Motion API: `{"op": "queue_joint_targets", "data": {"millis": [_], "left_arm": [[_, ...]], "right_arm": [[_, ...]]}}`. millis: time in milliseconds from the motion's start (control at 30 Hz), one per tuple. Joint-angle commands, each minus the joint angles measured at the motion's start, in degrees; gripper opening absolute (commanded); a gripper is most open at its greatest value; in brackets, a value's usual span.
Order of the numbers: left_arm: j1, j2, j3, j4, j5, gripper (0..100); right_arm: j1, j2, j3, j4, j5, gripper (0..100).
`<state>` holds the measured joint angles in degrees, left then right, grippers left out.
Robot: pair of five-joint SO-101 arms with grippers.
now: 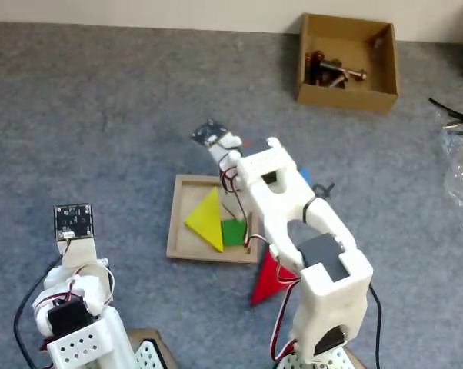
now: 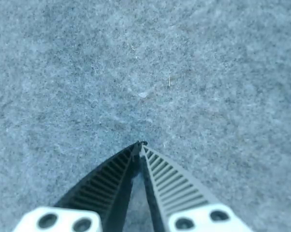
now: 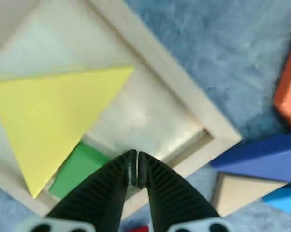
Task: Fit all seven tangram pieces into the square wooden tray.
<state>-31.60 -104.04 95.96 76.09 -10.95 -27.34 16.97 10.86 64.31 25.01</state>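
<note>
**Two pieces in the tray, both pincers closed and empty**

The square wooden tray (image 1: 172,223) lies flat on the grey felt table cover (image 1: 101,115). Inside it sit a large yellow triangle (image 1: 207,219) and a small green piece (image 1: 233,232). The green piece touches one edge of the yellow triangle and is close to the tray's rim on the side nearest the arm bases. The rest of the tray floor is bare wood.

The right gripper (image 3: 137,157) hangs over the tray, just inside a corner of it and next to the green piece. Its two black ribbed jaws are pressed together and hold nothing. Whether the tips touch the tray floor cannot be told.

A red triangle (image 1: 268,280) lies on the felt just outside the tray, off the corner nearest the right arm's base. Just beyond another corner of the tray lie a dark blue piece (image 3: 261,157), a pale wooden-coloured piece (image 3: 237,193), a lighter blue piece (image 3: 285,200) and an orange piece (image 3: 288,94), close to one another.

The left gripper (image 2: 141,145) is well apart from the tray, above bare felt, its jaws closed tip to tip on nothing.

An open cardboard box (image 1: 385,69) stands well beyond the tray's far side, with small dark and copper-coloured objects inside.
</note>
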Motion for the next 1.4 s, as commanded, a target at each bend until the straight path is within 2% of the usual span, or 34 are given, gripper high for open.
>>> {"op": "queue_joint_targets", "data": {"millis": [0, 233, 500, 867, 1367], "left_arm": [[1.01, -0.31, 1.19, 0.53, 0.44, 1], [1.01, -0.31, 1.19, 0.53, 0.44, 1], [1.01, -0.31, 1.19, 0.53, 0.44, 1], [1.01, -0.31, 1.19, 0.53, 0.44, 1], [1.01, -0.31, 1.19, 0.53, 0.44, 1]], "right_arm": [[0.40, -3.65, 0.13, 2.68, -0.35, 2.4], [0.40, -3.65, 0.48, 8.84, -0.44, 2.4], [0.13, -4.18, -0.22, 10.15, -3.34, 2.4], [-7.60, -17.27, -2.68, 9.63, -3.60, 2.4], [-11.74, -14.90, -3.03, 10.15, -3.16, 3.5]]}}
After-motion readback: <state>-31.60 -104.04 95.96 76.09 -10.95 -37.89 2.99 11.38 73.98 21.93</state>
